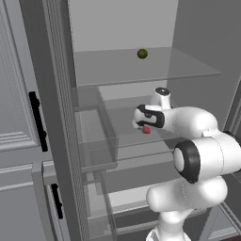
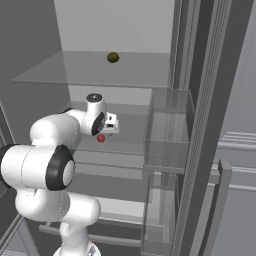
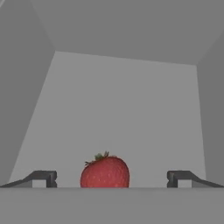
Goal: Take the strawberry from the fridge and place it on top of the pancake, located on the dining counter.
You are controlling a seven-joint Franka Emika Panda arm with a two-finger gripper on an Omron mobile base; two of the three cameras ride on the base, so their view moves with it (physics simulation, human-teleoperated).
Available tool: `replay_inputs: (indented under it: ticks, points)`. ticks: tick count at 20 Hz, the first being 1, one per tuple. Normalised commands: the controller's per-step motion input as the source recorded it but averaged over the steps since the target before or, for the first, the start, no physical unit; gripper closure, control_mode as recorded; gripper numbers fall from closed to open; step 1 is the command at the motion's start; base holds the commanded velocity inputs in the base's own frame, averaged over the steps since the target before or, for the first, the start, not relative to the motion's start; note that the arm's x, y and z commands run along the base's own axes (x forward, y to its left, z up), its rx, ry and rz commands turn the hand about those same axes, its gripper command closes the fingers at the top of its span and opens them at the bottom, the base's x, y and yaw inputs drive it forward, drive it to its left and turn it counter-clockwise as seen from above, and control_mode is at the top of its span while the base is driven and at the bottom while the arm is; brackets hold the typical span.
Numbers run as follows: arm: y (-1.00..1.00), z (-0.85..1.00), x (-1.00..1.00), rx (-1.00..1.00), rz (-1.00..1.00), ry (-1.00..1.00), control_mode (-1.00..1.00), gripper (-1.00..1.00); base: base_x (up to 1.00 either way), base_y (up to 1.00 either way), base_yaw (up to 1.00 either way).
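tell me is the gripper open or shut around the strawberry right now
Open. In the hand view the gripper has its two fingertips spread wide, with the strawberry centred between them and touching neither.

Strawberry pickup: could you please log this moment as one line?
phase: reach | claw: open, straddling strawberry | fridge: open | grasp: not yet

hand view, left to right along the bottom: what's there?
Left fingertip → strawberry → right fingertip. Gripper open, straddling the fruit with gaps on both sides.
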Motion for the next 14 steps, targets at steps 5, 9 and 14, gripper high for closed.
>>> replay_inputs:
  ticks: [5, 9, 14]
  points:
    - [0.05, -0.28, 0.00, 0.00, 0.00, 0.07, -1.00, -1.00, 0.00, 0.00, 0.00]
    - [0.01, -0.07, 0.00, 0.00, 0.00, 0.00, -1.00, -1.00, 0.00, 0.00, 0.00]
    - [0.00, -0.10, 0.00, 0.00, 0.00, 0.01, -1.00, -1.00, 0.00, 0.00, 0.00]
